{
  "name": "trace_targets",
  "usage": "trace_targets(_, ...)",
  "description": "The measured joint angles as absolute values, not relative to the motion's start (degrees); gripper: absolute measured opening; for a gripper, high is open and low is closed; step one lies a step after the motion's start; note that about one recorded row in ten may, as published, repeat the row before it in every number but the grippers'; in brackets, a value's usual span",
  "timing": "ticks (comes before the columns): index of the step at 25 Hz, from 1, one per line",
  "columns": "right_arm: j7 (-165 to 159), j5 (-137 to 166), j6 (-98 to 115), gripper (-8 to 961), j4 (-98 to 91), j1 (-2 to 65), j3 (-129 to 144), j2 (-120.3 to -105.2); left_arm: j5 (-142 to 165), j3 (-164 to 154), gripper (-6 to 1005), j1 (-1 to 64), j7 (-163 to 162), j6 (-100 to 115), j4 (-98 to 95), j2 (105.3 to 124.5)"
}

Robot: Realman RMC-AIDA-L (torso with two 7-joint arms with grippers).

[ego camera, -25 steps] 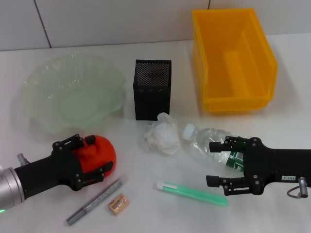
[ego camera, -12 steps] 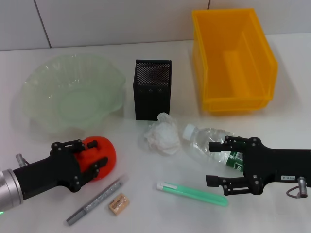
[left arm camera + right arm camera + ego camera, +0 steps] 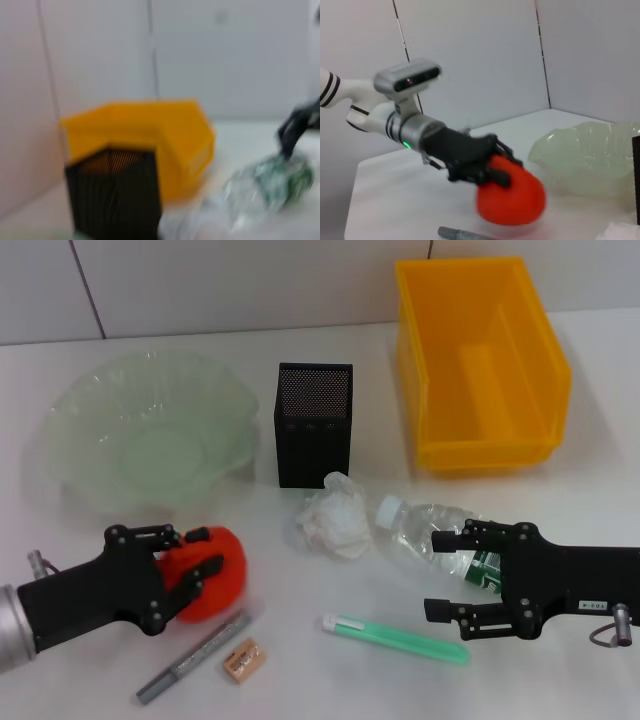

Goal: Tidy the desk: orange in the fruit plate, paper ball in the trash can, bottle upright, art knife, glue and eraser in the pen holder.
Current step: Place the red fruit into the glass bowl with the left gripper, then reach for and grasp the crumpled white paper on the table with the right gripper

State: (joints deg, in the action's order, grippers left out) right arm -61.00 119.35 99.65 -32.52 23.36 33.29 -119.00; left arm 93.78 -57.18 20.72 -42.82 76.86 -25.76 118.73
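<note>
Eraser [image 3: 244, 659] and grey pen-like tool [image 3: 195, 655] sit nearest the front edge, touching nothing, just beside the orange [image 3: 218, 573]. Green stick [image 3: 395, 639] lies flat near the right gripper [image 3: 438, 574]. Cannot tell which of these two is the knife and which the glue.

Left gripper [image 3: 198, 551] is clenched on the orange, fingers wrapped over its near side. Step in hand, I judge: carry the orange to the plate [image 3: 100, 410], which sits just behind it. To do it well: lift clear of the wavy rim before moving over, set it down in the middle of the dish so it can't roll out, release only once it rests. The right wrist view suggests the orange is at or barely off the table; can't confirm contact.

Right gripper has its fingers spread above the lying bottle [image 3: 430, 535] at the label end, not closed on it as far as I can see.

Paper ball [image 3: 333, 515] lies just left of the bottle cap and sits in front of the mesh box [image 3: 313, 425]. Yellow bin [image 3: 480, 360] farthest back right.

Left wrist view is smeared: box, bin, bottle and the right gripper's fingers, own fingers not shown. Right arm is cut off at the frame edge.
</note>
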Motion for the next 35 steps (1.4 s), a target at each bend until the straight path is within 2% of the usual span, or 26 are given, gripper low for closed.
trace_targets(3, -61.01, 119.35, 99.65, 826, -32.51, 23.36, 33.23, -119.01, 93.80, -54.17, 333, 20.30, -42.48, 85.97, -27.11, 118.39)
trace_targets(5, -61.01, 119.35, 99.65, 826, -32.52, 23.37, 33.18, -119.00, 93.79, -49.58, 226, 19.94, -42.21, 93.62, -30.17, 118.31)
trace_targets(9, -61.01, 119.35, 99.65, 825, -32.51, 23.47, 33.18, -119.00, 93.33, -44.62, 211, 21.10, -41.59, 95.37, -31.94, 118.54)
trace_targets(18, -61.00, 119.35, 99.60, 826, -31.89, 23.54, 33.11, -119.00, 86.74, -41.50, 175, 27.80, -39.13, 79.11, -27.77, 118.85)
trace_targets(19, -61.00, 119.35, 99.59, 826, -31.74, 23.52, 33.11, -119.00, 86.46, -41.62, 171, 30.31, -38.96, 71.47, -26.19, 118.94)
trace_targets(23, -60.93, 119.35, 99.58, 826, -31.48, 23.43, 33.04, -119.00, 86.45, -41.68, 153, 31.15, -38.59, 68.39, -25.57, 119.01)
trace_targets(24, -60.90, 119.35, 99.57, 825, -31.40, 23.40, 33.01, -119.00, 85.88, -41.71, 148, 33.24, -35.66, 61.21, -22.48, 119.17)
trace_targets(35, -60.80, 119.23, 99.87, 826, -31.27, 23.46, 33.01, -119.00, 82.39, -41.82, 510, 32.54, -35.29, 61.43, -20.91, 119.11)
